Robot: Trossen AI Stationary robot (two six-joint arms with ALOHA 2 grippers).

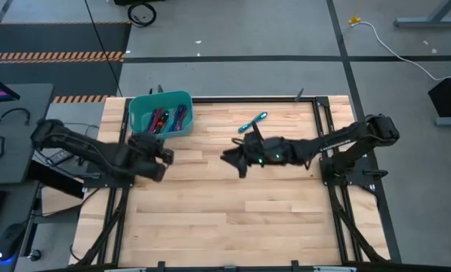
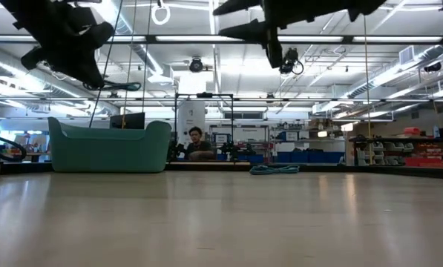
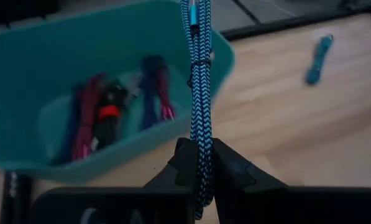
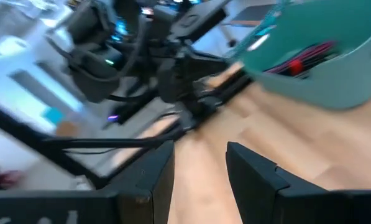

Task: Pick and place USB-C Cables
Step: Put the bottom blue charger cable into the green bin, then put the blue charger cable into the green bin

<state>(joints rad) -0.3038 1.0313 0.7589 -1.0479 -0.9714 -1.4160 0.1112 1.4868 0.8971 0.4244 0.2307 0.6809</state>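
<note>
My left gripper [image 3: 201, 158] is shut on a blue-and-black braided USB-C cable bundle [image 3: 197, 81]. It hovers just on the near side of the teal bin [image 1: 161, 113]. Inside the bin [image 3: 23, 62] lie maroon, black-red and purple cable bundles [image 3: 110, 115]. Another teal cable bundle [image 1: 253, 122] lies flat on the wooden table right of the bin, far side of my right gripper [image 1: 229, 160]. That gripper [image 4: 201, 162] hangs open above mid-table with nothing between its fingers. My left gripper pinches the braided bundle between its two fingers [image 3: 232, 168], on the stretch near its wrist-side end [image 3: 201, 146]. The bundle lies along the fingers and sticks out straight ahead of them, over the bin's near wall. It is lifted clear of table and bin.
Black frame rails run along the table's left, right and far edges [image 1: 323, 128]. Bare wood stretches across the table's near half [image 1: 225, 219]. In the low view a person [image 2: 197, 144] sits far off behind the table, beyond the bin [image 2: 110, 144].
</note>
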